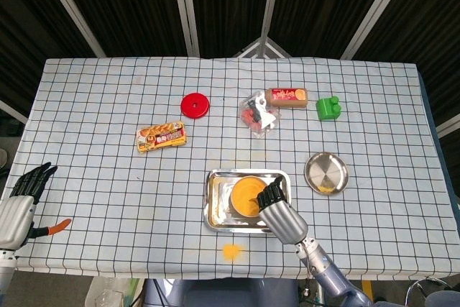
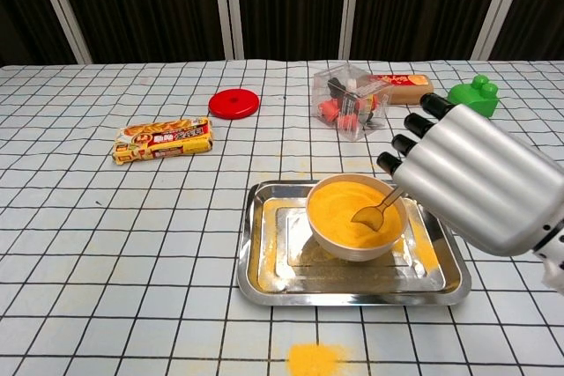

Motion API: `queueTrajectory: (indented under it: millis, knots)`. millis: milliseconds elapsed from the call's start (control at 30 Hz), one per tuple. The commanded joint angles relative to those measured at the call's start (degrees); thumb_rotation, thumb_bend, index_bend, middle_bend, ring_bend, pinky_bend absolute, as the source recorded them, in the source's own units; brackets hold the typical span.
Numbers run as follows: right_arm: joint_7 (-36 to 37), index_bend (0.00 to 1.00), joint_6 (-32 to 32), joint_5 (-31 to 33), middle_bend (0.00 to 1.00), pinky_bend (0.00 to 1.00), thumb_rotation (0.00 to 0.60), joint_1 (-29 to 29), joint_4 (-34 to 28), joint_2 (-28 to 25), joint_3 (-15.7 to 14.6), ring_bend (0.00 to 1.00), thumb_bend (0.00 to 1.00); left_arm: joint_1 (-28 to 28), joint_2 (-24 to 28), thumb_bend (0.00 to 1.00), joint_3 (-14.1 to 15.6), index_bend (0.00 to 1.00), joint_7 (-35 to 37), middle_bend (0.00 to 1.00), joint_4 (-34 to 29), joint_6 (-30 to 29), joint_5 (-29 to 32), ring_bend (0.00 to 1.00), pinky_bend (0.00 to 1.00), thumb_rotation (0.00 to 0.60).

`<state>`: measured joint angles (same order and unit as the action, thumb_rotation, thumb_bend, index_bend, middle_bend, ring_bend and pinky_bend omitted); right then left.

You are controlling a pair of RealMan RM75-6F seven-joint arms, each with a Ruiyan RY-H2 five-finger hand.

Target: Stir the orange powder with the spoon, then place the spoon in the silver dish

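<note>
A white bowl (image 2: pixel 354 242) full of orange powder (image 2: pixel 345 210) stands in a steel tray (image 2: pixel 264 261) near the table's front. My right hand (image 2: pixel 471 182) holds a metal spoon (image 2: pixel 375 211) whose bowl dips into the powder on the right side. In the head view the same right hand (image 1: pixel 282 211) covers the bowl's right edge, with the orange powder (image 1: pixel 244 195) showing left of it. The round silver dish (image 1: pixel 326 173) lies to the right of the tray, with a little orange powder in it. My left hand (image 1: pixel 17 203) hangs open at the table's front left corner.
Spilled orange powder (image 2: pixel 314 358) lies in front of the tray. Further back are a snack packet (image 2: pixel 164 139), a red lid (image 2: pixel 233 104), a clear box of small items (image 2: pixel 350 100), a brown packet (image 2: pixel 404 88) and a green toy (image 2: pixel 474 95). The thumb of my left hand has an orange tip.
</note>
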<state>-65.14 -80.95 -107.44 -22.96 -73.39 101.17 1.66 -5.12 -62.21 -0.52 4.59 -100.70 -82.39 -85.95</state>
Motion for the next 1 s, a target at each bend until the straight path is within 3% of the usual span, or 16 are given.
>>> queueTrajectory:
  millis: [33,633,1000]
  knots:
    - [0.38,0.58,0.19,0.23,0.56,0.35,0.600,-0.21,0.87,0.68,0.56,0.44,0.51,0.02,0.01,0.00,-0.03,0.00,0.04,0.00,-0.01,-0.05,0.02,0.00,0.00,0.600]
    - [0.76,0.58,1.39,2.60,0.56,0.35,0.600,-2.42,4.23,2.99,4.60,0.44,0.51,0.06,0.09,0.00,-0.05,0.00,0.29,0.00,0.00,-0.12,0.01,0.00,0.00,0.600]
    - [-0.98,0.58,-0.13,0.66,0.56,0.35,0.600,-1.52,-1.57,-0.04,2.90,0.44,0.51,0.13,0.11,0.00,0.09,0.00,0.31,0.00,-0.14,-0.25,-0.30,0.00,0.00,0.600]
